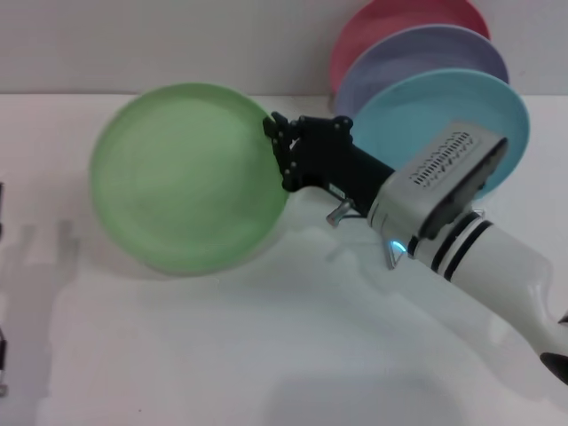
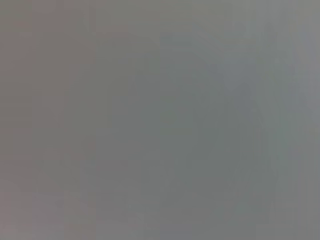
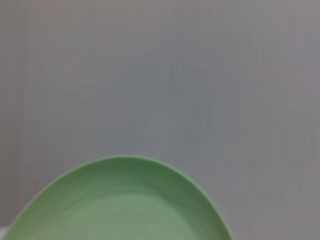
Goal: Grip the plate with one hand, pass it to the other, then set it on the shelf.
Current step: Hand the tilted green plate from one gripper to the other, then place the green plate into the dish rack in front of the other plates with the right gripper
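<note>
White surface [image 1: 222,355], grey wall behind. Right gripper [image 1: 277,142] clamped on green plate [image 1: 182,177] at its 3 o'clock rim, plate lifted, tilted, probably ready for slotting. Other plates [image 1: 444,115] stand at 1 o'clock. Left gripper unseen.

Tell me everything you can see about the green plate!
The green plate is round, shallow and plain light green, with a matte, plastic look and a low raised rim. It is tilted up, its hollow face toward the head camera, above the white table. The right gripper pinches its rim on the side nearest the sky-blue plate. Nothing else visibly touches it.
</note>
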